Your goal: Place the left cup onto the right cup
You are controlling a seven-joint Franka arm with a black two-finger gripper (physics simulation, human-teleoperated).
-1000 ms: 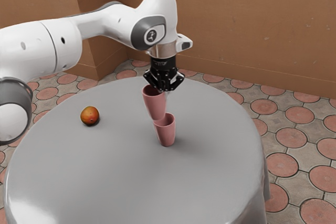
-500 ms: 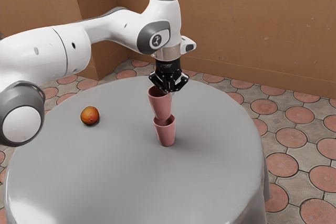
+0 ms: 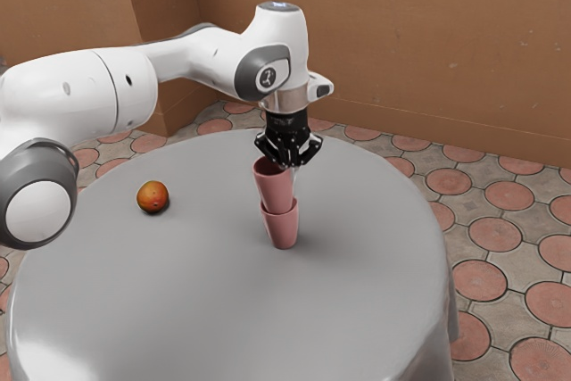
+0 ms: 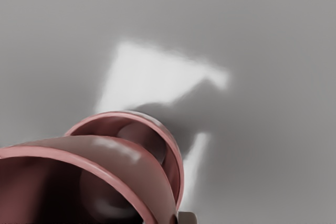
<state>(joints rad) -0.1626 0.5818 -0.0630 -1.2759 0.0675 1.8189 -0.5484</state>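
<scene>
Two pink cups stand stacked near the middle of the grey round table [image 3: 196, 292]. The lower cup [image 3: 284, 225] rests upright on the tabletop. The upper cup [image 3: 273, 186] sits with its base inside the lower cup's mouth, nearly upright. My black gripper [image 3: 285, 163] is shut on the upper cup's rim from above. In the wrist view the held cup's rim [image 4: 79, 161] is large and close under my hand, with the lower cup's rim [image 4: 157, 129] just beyond and around it.
An orange fruit [image 3: 153, 196] lies on the table toward the exterior view's left, well apart from the cups. The table edge curves around on every side, and a tiled floor [image 3: 508, 220] lies beyond it.
My gripper has moved down and toward the exterior view's right with the held cup. The cup has straightened from a tilt and its base has entered the lower cup.
</scene>
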